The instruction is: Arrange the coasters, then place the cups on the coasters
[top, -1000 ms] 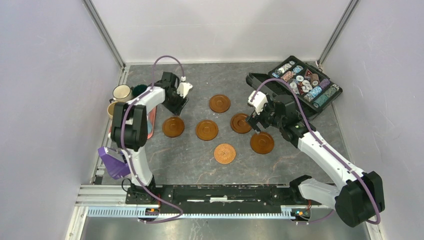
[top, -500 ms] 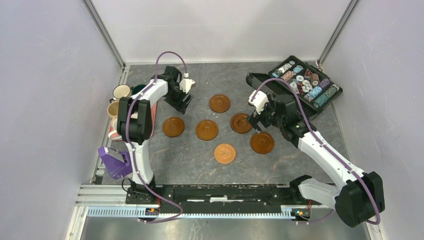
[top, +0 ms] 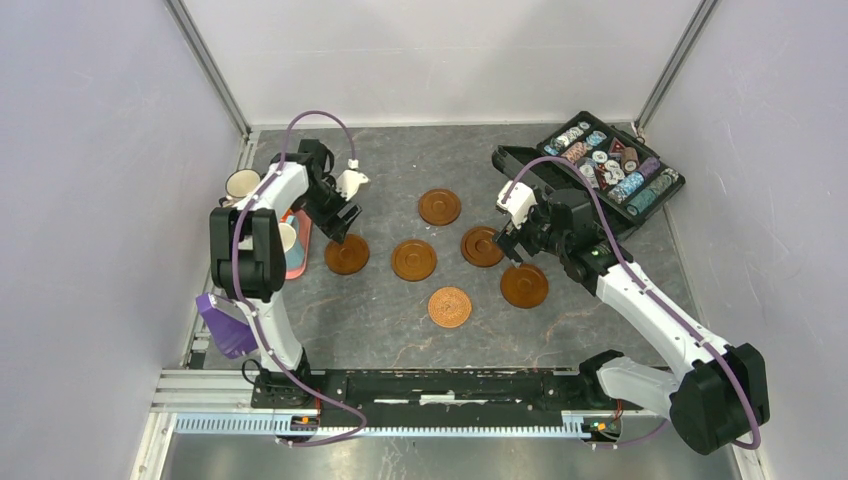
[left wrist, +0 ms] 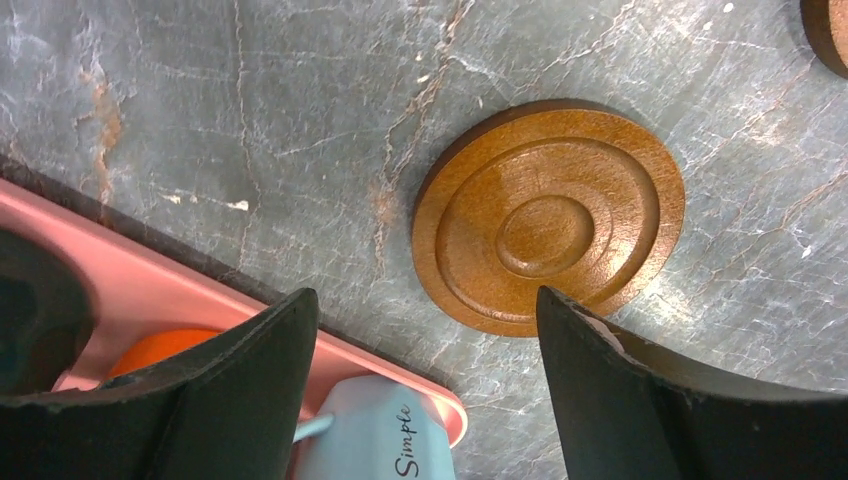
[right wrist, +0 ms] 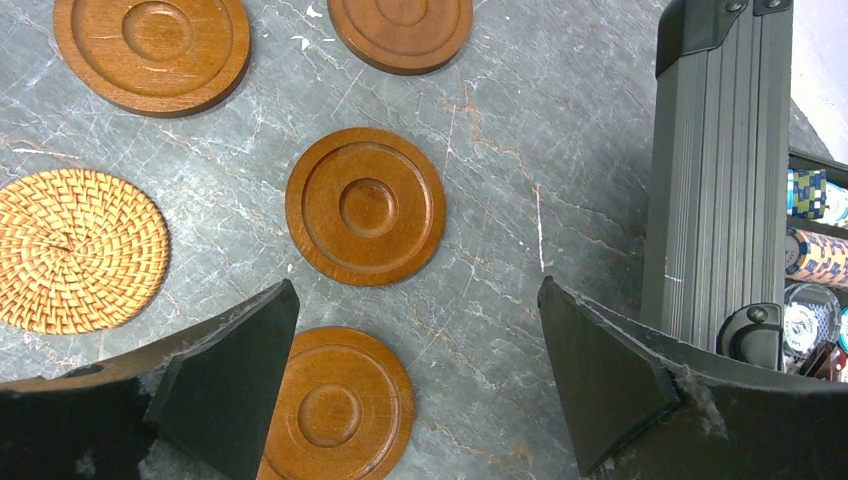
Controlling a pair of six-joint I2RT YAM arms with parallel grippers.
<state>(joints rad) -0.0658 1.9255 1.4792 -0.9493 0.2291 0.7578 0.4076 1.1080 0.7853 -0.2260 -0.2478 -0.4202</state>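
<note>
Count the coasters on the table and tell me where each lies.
6. Back coaster; a row of three: left coaster, middle coaster, right coaster; near-right coaster; woven coaster nearest the arms. None seems hidden.

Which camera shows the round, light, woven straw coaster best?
The right wrist view: the round, light woven coaster is big there, its spiral weave clear. The top external view shows it whole but tiny. The left wrist view misses it.
</note>
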